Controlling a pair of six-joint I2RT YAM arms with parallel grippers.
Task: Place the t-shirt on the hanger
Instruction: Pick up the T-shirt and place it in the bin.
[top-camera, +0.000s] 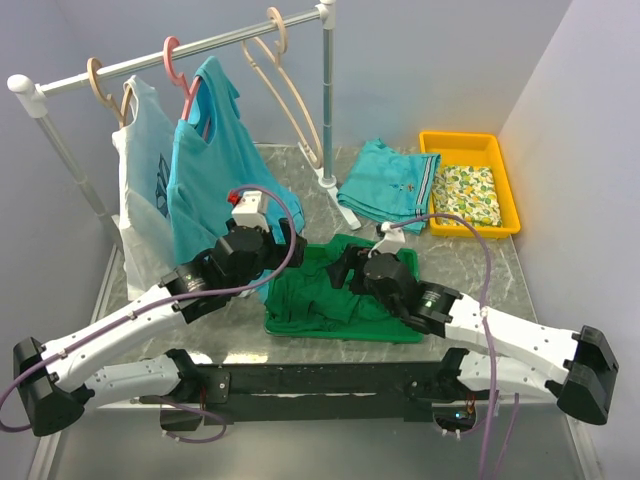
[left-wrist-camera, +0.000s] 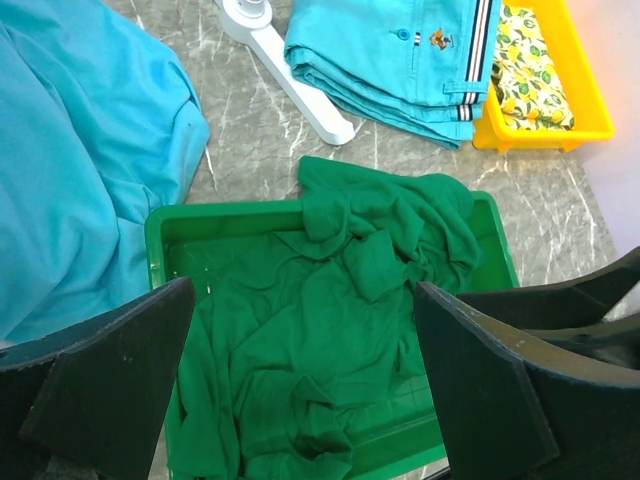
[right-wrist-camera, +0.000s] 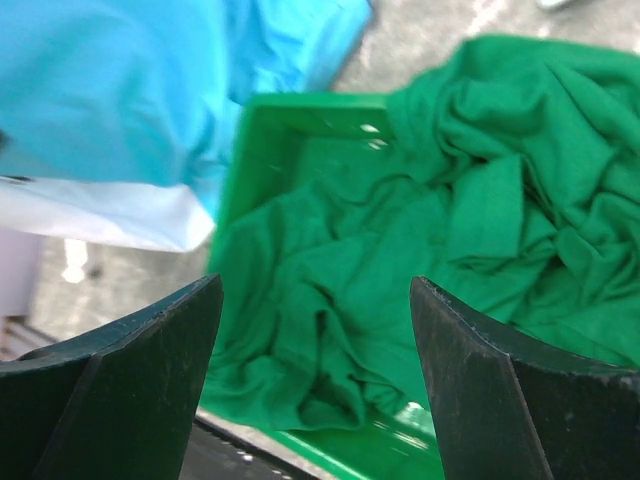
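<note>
The dark green t-shirt (top-camera: 330, 290) lies crumpled in a green tray (top-camera: 345, 336) at the table's front middle. It shows in part of the left wrist view (left-wrist-camera: 330, 330) and the right wrist view (right-wrist-camera: 420, 230). My left gripper (top-camera: 288, 250) hovers open over the tray's left end, its jaws wide apart above the cloth (left-wrist-camera: 305, 300). My right gripper (top-camera: 347, 268) hovers open over the tray's right part, empty (right-wrist-camera: 315, 290). The thin beige hanger (top-camera: 278, 30) hangs bare at the right end of the rack's rail.
A clothes rack (top-camera: 327, 100) stands at the back. It bears a turquoise shirt (top-camera: 212, 170) on a pink hanger and a white printed shirt (top-camera: 140, 170). Folded turquoise clothes (top-camera: 388, 190) and a yellow bin (top-camera: 440, 140) with lemon-print cloth lie back right.
</note>
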